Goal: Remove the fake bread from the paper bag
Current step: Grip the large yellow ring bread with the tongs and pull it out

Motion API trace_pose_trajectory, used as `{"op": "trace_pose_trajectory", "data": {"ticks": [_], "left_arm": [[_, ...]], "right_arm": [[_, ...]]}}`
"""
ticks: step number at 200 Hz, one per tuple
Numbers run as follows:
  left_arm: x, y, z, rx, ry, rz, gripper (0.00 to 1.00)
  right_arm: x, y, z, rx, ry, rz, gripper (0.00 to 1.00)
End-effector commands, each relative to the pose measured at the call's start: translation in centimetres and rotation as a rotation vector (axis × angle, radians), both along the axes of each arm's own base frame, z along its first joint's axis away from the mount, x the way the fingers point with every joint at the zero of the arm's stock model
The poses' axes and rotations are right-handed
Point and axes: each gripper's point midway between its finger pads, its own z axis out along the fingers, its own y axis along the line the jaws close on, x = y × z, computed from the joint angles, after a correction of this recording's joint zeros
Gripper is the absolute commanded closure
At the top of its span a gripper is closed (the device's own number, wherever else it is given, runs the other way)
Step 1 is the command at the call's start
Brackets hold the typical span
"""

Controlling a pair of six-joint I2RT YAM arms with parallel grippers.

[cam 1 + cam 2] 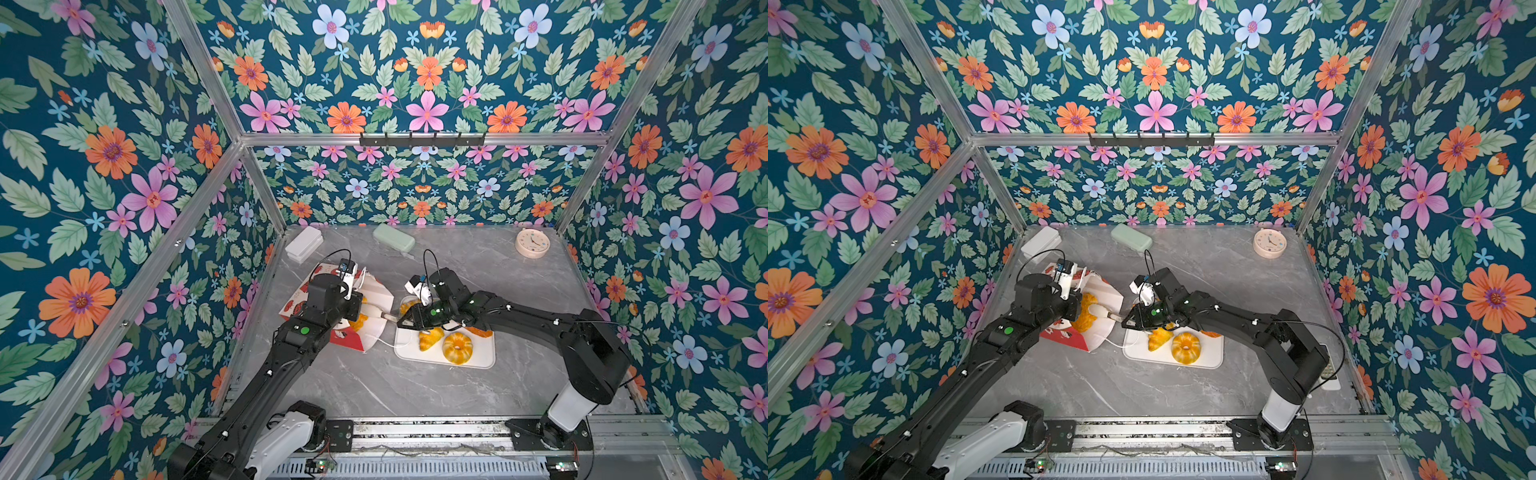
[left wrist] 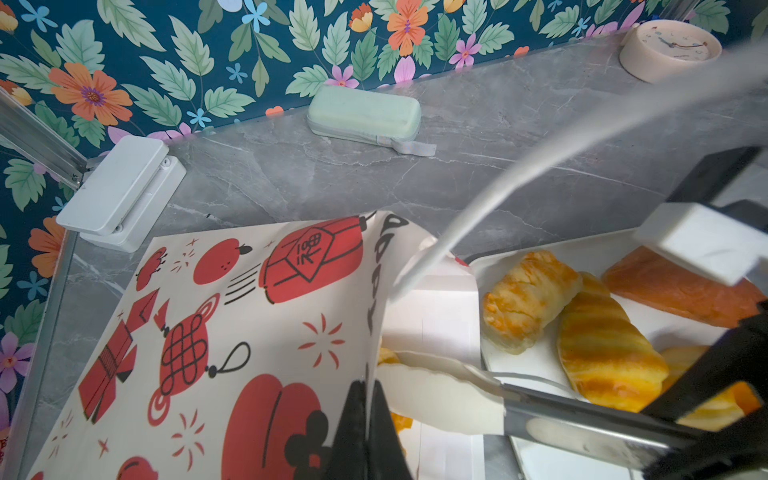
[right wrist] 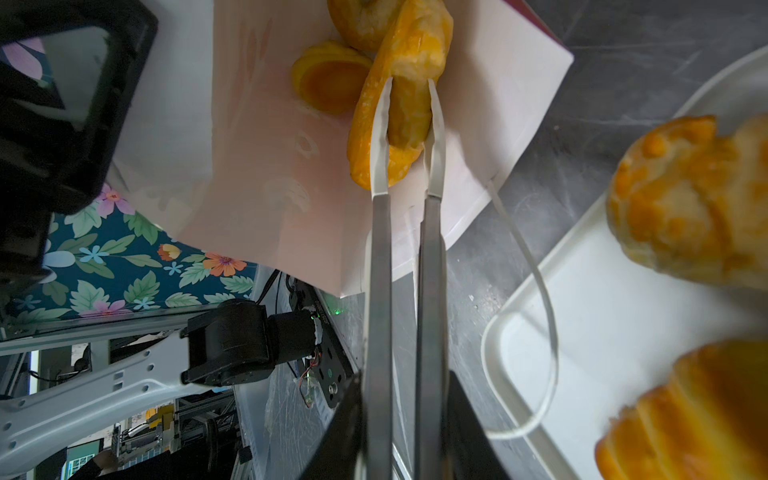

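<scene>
The right end effector point(image 3: 403, 424) squeezed tongs point(image 3: 380, 270) across the middle of a glossy roll point(image 3: 409, 116). The left end effector point(image 2: 368, 403) pinched the rim of the paper bag point(image 2: 232, 316). The roll looked light and likely slippery.

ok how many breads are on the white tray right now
4: a roll at the end of the tray by the paper bag, a croissant beside it, a large ring, and an orange slab. Part is covered, so more may be hidden.
</scene>
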Motion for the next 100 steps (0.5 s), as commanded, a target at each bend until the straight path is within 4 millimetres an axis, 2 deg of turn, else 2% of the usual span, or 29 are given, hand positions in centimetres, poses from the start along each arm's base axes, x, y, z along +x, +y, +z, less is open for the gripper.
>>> {"op": "trace_pose_trajectory", "data": {"ticks": [1,100], "left_arm": [[0.5,0.2,0.4,-0.004,-0.023,0.018,1.00],[0.8,0.4,0.3,-0.004,-0.018,0.027,1.00]], "right_arm": [[-0.4,-1.0,1.4,-0.014,-0.073,0.012,0.81],[-2.8,-6.5,4.9,-0.039,-0.232,-0.061,0.83]]}}
